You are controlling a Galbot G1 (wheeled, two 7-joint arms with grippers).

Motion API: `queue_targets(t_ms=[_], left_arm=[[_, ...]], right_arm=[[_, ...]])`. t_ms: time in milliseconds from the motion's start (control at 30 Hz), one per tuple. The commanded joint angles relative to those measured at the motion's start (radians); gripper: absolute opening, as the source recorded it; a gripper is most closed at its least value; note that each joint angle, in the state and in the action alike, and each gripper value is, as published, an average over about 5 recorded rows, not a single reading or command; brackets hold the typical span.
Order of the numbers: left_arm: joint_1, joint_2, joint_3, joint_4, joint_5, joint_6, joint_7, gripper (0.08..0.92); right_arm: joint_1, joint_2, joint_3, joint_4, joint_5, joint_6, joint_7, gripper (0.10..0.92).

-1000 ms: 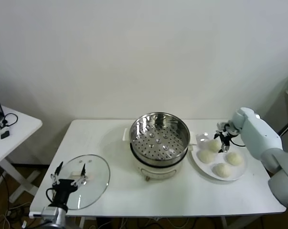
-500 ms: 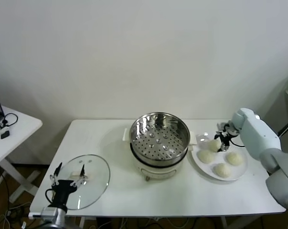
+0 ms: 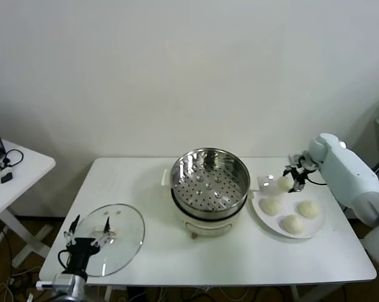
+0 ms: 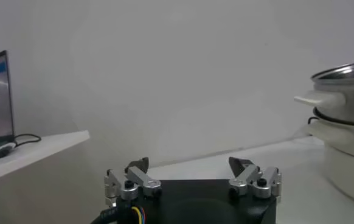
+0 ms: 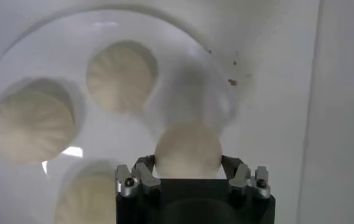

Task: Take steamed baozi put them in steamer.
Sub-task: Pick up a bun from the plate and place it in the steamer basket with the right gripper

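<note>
Steamer, a round shiny stainless-steel pot [image 3: 209, 182] on a cream-white base, holds no buns; I see three cream-white steamed baozi [image 3: 291, 223] on the flat white plate [image 3: 315, 228]. My right gripper [image 3: 294, 180] above the plate's far edge is closed around a fourth cream-white bun [image 5: 187, 150]. Left gripper [image 3: 87, 235] hangs spread wide over the round glass lid [image 3: 123, 245].

Shiny perforated steel steamer [image 3: 209, 182]

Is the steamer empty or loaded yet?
Empty. The steamer shows only its bare perforated floor; three baozi remain on the plate, and the right gripper holds a fourth baozi above it.
</note>
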Motion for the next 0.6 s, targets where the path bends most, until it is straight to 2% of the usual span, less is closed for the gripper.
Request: queue_targets(t_ms=[33,300,600], left_arm=[[0.002,-0.001,0.001,-0.002,-0.003,0.000,-0.004,0.823],[-0.002,-0.004,0.009,0.000,0.002,0.007,-0.014,0.823],[-0.008,0.001,0.016,0.004,0.003,0.012,-0.013,0.823]], right_arm=[[0.176,-0.131,-0.231,0.326,0.118,0.015,-0.018,0.732],[0.473,-0.195,-0.488,0.607,0.216,0.064,-0.020,0.731],[0.566,-0.066,-0.558,0.747,0.213,0.077,-0.018,0.729]])
